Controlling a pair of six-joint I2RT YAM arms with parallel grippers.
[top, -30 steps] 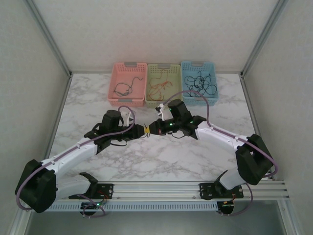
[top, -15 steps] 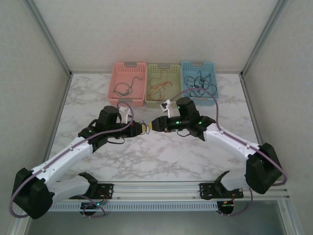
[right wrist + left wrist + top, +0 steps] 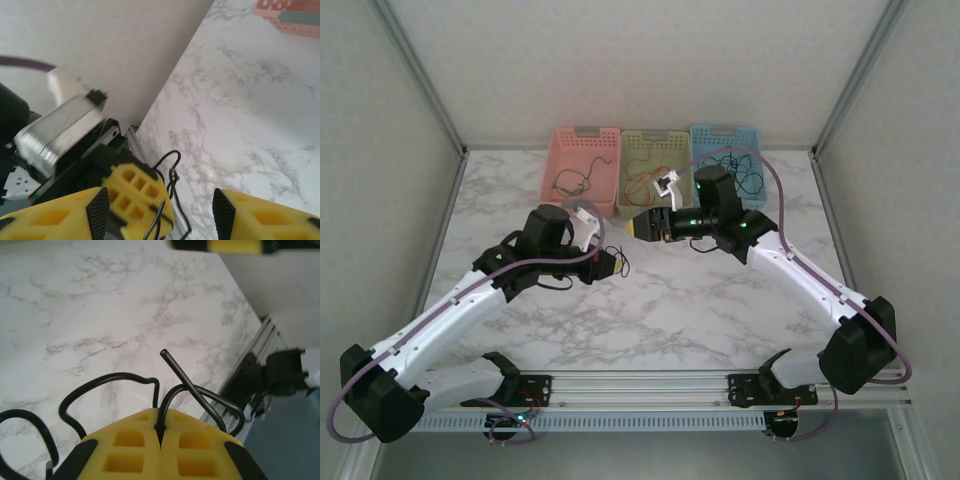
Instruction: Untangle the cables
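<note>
My left gripper is shut on a short black cable above the marble table. In the left wrist view the yellow jaws pinch the black cable, which loops out on both sides with one bare end pointing up. My right gripper hovers a little up and to the right of it, open and holding nothing. Through its spread fingers I see the left gripper's pads and the hanging cable. More cables lie in the baskets: black, red-orange and a black tangle.
Three baskets stand in a row at the back: pink, green and blue. The right arm reaches over the blue basket's front. The marble table stretches bare toward the front rail.
My right gripper opened, let go of the black cable and drew back up and to the right toward the baskets. My left gripper closed on the cable and moved up.
</note>
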